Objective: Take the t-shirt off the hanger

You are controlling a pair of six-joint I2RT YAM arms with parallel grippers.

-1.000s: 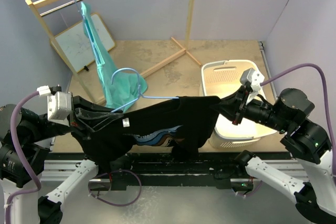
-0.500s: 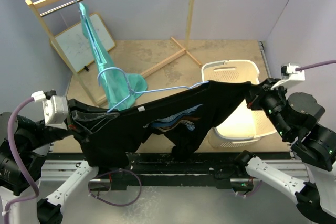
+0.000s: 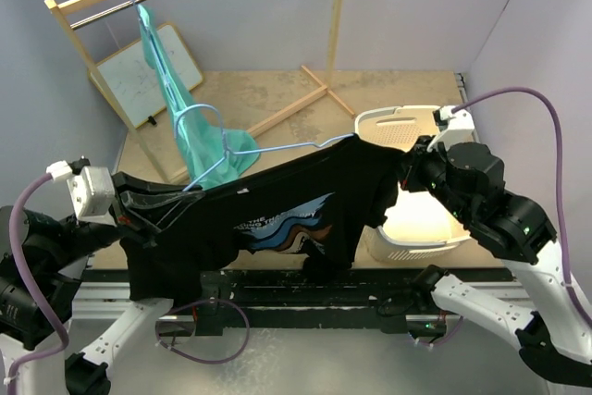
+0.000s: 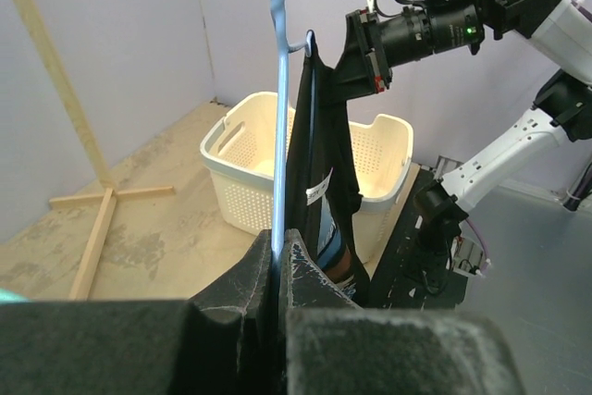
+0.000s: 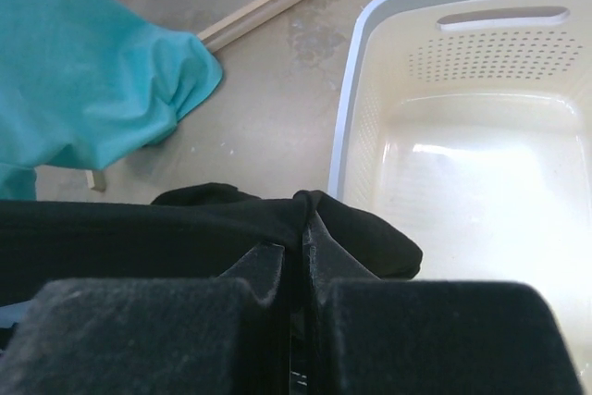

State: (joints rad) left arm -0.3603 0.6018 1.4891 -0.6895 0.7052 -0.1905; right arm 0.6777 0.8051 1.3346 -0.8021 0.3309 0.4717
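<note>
Left jaws clench the black printed t-shirt (image 3: 277,219) and thin pale-blue wire hanger (image 4: 280,136). Right jaws clench the shirt's opposite edge.

Blk joints (image 3: 472,173), wht lower links (image 3: 481,307), purple cables (image 3: 504,91), wht wrist cams (image 3: 90,193), blk fingers (image 4: 245,298)

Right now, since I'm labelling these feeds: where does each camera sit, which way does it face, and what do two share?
Top external: above and behind the bases, looking down on the table; left claw and right claw show.
Left wrist: on the left arm, facing along the hanger toward the right arm; own fingers show.
Right wrist: on the right arm, looking down at the basket; own fingers show.
Shared: all three show the black t-shirt and basket.
</note>
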